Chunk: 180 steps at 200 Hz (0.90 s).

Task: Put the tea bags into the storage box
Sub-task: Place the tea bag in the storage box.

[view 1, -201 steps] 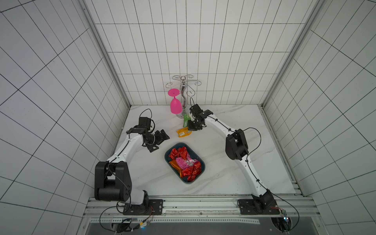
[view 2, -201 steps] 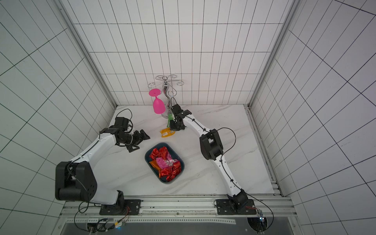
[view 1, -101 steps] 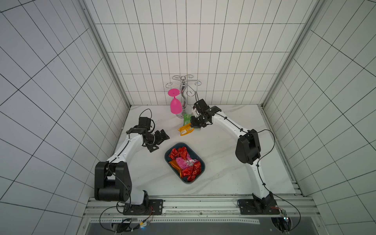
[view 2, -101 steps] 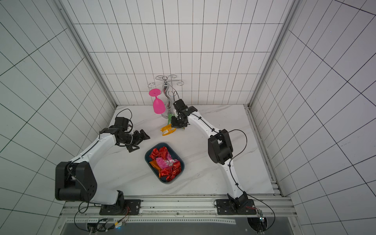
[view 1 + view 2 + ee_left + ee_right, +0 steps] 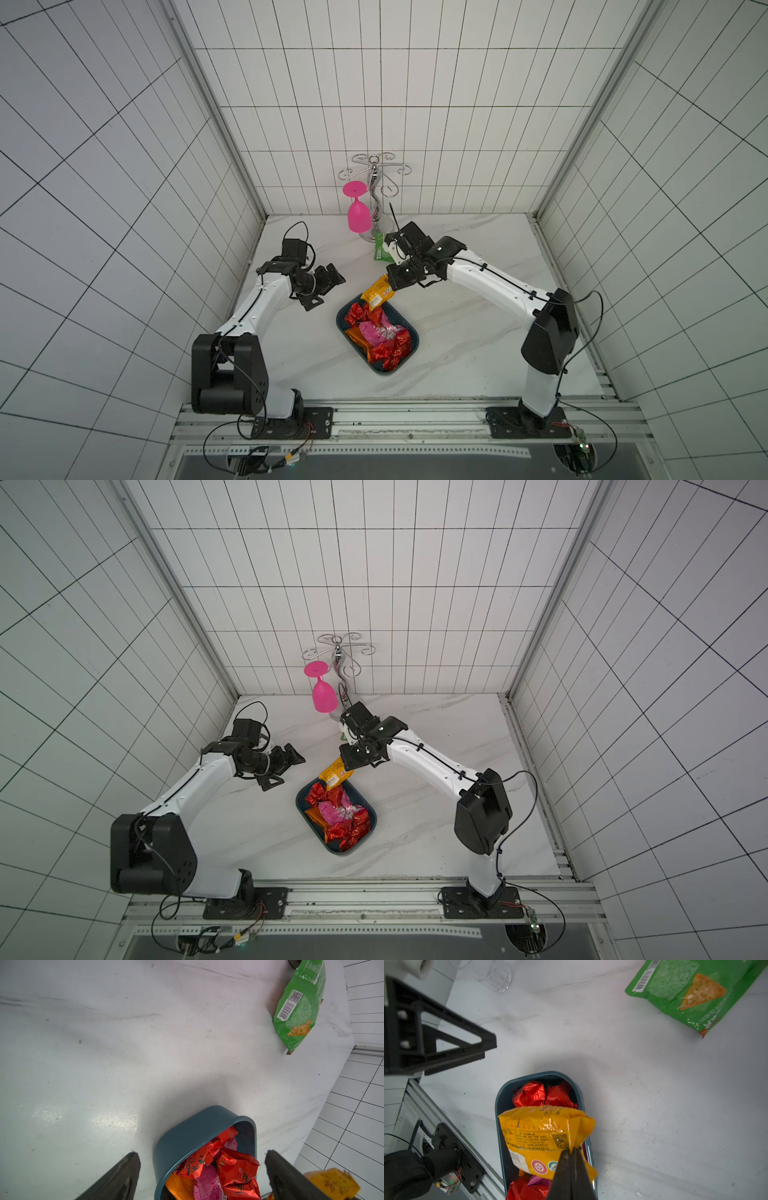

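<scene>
The right gripper (image 5: 572, 1150) pinched a yellow tea bag (image 5: 542, 1132) with QR code (image 5: 560, 1140) and red stamp (image 5: 539, 1166); below it lay the storage box (image 5: 505, 1097) on the marble table (image 5: 654, 1105).

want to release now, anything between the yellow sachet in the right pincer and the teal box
Nothing visible. The yellow sachet hangs from the shut right pincer above the storage box; only sachets already inside lie beneath.

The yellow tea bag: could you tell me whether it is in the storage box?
Out: the yellow tea bag hangs pinched in the shut right gripper above the storage box.
</scene>
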### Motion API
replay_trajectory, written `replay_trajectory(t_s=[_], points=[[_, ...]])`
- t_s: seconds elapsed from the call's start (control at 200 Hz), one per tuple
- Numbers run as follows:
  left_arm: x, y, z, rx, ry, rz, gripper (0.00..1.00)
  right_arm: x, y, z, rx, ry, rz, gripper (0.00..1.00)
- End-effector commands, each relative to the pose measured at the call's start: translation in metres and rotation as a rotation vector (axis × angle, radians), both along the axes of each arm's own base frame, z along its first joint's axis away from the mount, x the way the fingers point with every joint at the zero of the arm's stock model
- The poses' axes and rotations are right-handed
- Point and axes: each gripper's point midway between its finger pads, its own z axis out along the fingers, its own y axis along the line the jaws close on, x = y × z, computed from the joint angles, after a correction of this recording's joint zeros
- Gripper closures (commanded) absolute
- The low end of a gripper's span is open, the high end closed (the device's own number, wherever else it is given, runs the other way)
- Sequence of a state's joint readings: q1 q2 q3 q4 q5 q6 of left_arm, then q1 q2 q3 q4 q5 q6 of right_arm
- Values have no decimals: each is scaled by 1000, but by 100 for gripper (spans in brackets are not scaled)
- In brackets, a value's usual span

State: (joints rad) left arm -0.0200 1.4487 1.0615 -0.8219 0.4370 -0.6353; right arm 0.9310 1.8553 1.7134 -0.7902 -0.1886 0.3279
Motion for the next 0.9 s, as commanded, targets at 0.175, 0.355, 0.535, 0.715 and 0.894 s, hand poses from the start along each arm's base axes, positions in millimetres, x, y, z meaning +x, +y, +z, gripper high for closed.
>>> replay_trajectory(t_s=[0.175, 0.355, 0.535, 0.715, 0.894], points=[[-1, 3, 4, 11, -37, 11, 3, -27, 4, -37, -78, 14, 80, 100], [-2, 4, 2, 12, -33, 12, 3, -34, 8, -55, -141, -26, 122, 100], [-1, 6, 2, 30, -42, 10, 3, -42, 14, -58, -182, -79, 174, 88], [3, 12, 3, 64, -54, 15, 3, -37, 11, -36, -162, -141, 158, 54], [12, 34, 12, 190, -104, 48, 3, 10, -33, 6, -137, -234, -79, 15]])
